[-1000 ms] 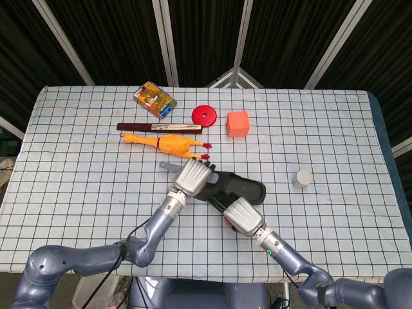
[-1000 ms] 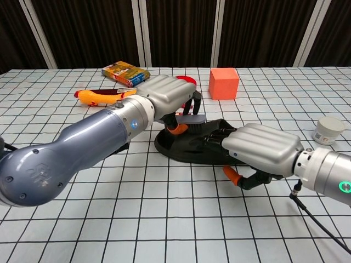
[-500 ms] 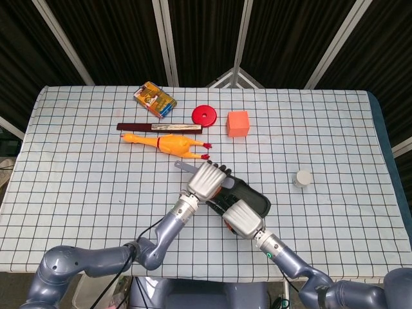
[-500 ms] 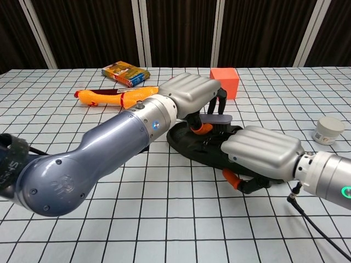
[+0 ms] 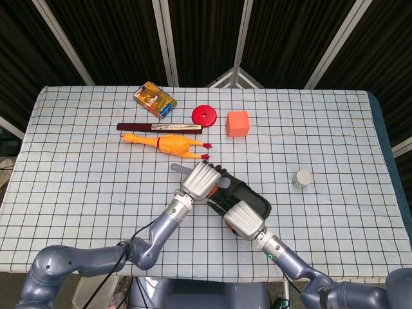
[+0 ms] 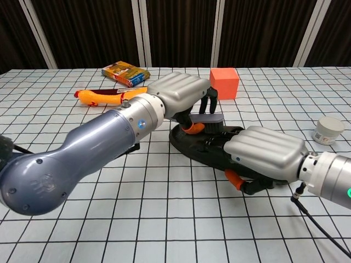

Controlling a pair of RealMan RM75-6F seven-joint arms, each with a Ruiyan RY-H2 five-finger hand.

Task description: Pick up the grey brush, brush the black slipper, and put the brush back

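The left hand [image 6: 181, 94], grasping the grey brush [image 6: 207, 119] in its fingers, has drawn back a stroke along the black slipper [image 6: 211, 149], which the right hand [image 6: 266, 153] pins to the worktop, so brushing continues.

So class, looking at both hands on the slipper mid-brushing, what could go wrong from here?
The left hand holds the grey brush close to the right hand pinning the black slipper; a long stroke may knock the two hands together. The rubber chicken lies just behind, so a wide backswing might nudge it.
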